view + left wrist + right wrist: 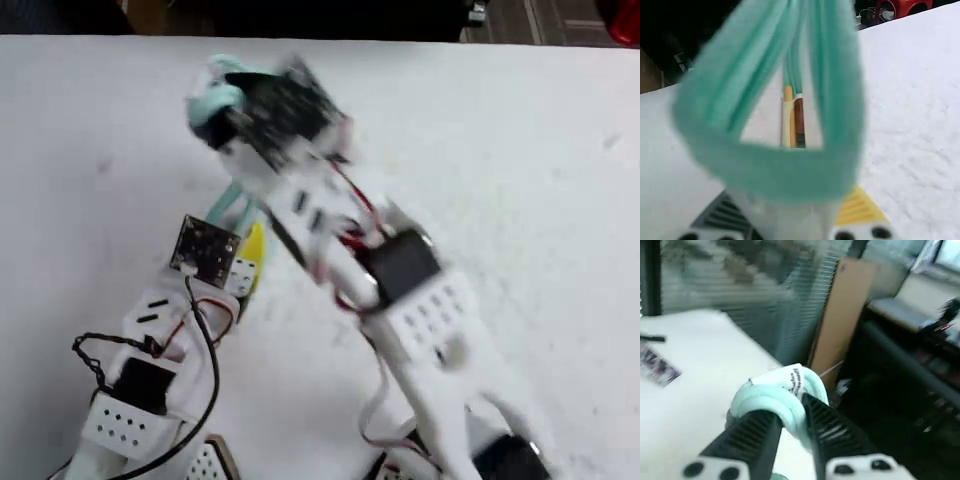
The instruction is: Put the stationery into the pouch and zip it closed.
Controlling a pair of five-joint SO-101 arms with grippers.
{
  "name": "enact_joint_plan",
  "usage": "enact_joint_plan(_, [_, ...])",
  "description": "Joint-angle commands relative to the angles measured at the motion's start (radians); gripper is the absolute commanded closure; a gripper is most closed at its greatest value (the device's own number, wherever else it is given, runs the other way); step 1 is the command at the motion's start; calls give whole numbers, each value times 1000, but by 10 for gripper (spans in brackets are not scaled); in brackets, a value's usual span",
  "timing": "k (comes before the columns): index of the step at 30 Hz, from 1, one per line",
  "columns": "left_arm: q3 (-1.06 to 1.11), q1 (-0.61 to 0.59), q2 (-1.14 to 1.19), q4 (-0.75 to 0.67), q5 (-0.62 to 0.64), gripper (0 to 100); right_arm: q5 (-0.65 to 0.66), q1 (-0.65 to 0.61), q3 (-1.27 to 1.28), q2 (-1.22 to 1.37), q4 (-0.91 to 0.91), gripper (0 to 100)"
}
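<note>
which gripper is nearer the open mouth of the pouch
Left. The left gripper holds the pouch at its open mouth's rim; the right gripper clamps its bunched far end.

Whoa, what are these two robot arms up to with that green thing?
The two arms hold a mint-green fabric pouch between them at the white table. The left gripper grips one end, where the mouth gapes open, and two pencil-like sticks lie inside. The right gripper pinches a bunched part of the other end, near the table's far edge. The pouch is not zipped shut yet.
</note>
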Motion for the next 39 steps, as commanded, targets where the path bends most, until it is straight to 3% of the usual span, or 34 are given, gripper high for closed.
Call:
enact_joint_plan(1, [-25,12,-15,-17,-15,978,3,-45,-293,174,174,793])
enact_joint_plan(3, [-25,12,-15,-17,-17,978,3,-59,-436,268,283,687])
enact_joint_plan(14, [-25,12,-15,-17,-17,977,0,74,-1117,542,688,707])
enact_joint_plan(19, [-25,12,-15,-17,-17,977,-170,76,-1289,552,943,707])
enact_joint_plan(28, [-25,10,-15,-17,-14,977,-528,65,-994,484,1007,705])
enact_joint_plan(39, [-25,12,-15,-15,-12,977,-674,53,-832,469,1003,706])
